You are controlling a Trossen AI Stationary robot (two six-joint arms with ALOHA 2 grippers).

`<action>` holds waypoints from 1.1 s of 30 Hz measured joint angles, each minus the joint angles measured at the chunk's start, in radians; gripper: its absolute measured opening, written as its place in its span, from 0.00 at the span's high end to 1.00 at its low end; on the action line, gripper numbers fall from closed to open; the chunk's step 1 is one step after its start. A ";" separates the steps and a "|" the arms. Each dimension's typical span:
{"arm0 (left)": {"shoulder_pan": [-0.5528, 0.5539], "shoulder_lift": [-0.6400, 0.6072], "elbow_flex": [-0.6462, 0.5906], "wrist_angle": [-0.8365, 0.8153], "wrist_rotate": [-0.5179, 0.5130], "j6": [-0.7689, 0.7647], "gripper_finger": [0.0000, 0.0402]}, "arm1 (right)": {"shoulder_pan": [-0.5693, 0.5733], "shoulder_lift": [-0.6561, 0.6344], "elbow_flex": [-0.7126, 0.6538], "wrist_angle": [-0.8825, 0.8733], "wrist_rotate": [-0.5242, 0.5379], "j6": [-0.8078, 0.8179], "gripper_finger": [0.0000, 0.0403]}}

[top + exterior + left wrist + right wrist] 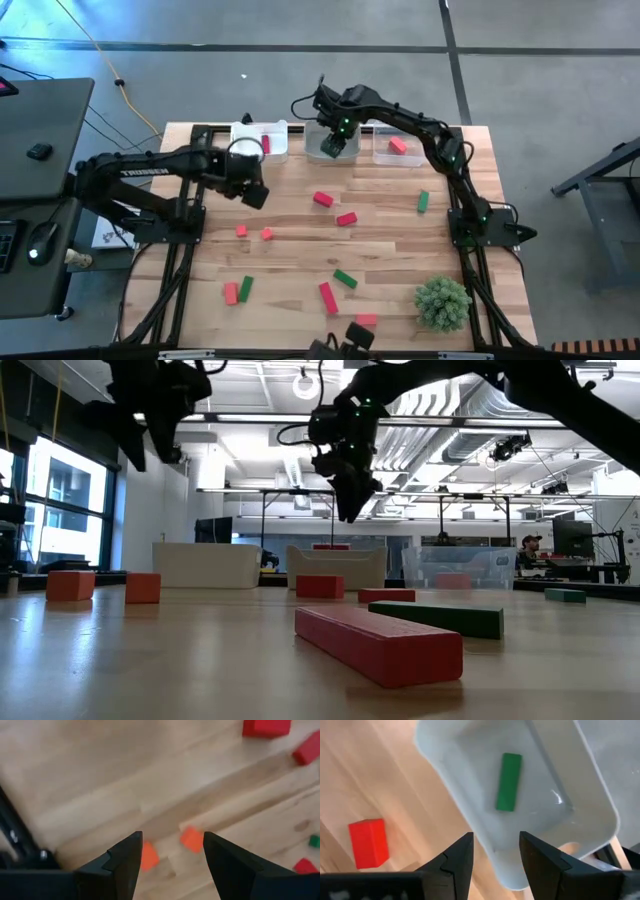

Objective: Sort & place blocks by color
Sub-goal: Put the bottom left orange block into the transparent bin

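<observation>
Right hand spread and empty over the middle clear plastic bin, green oblong block lying flat inside, so probably just dropped where greens belong. Left hand spread too, hovering above two small orange-red cubes on the wooden worktop, likely lining up a pick. Other red and green blocks scattered, unsorted.

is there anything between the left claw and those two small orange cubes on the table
Nothing visible. The left claw hangs open above the two orange cubes, with only bare table between them.
</observation>
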 joint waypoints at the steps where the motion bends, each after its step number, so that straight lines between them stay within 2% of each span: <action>1: -0.026 0.000 0.000 -0.015 -0.001 -0.028 0.50 | 0.009 0.000 0.000 -0.001 0.004 0.002 0.63; 15: -0.401 0.000 0.000 -0.102 -0.006 -0.509 0.50 | 0.115 -0.001 0.000 -0.056 0.030 0.018 0.63; 26: -0.706 0.000 0.000 -0.101 -0.016 -0.975 0.50 | 0.126 -0.001 0.000 -0.102 0.031 -0.028 0.63; 33: -0.844 0.006 0.000 -0.100 -0.016 -1.152 0.50 | 0.126 -0.001 0.000 -0.106 0.032 -0.053 0.63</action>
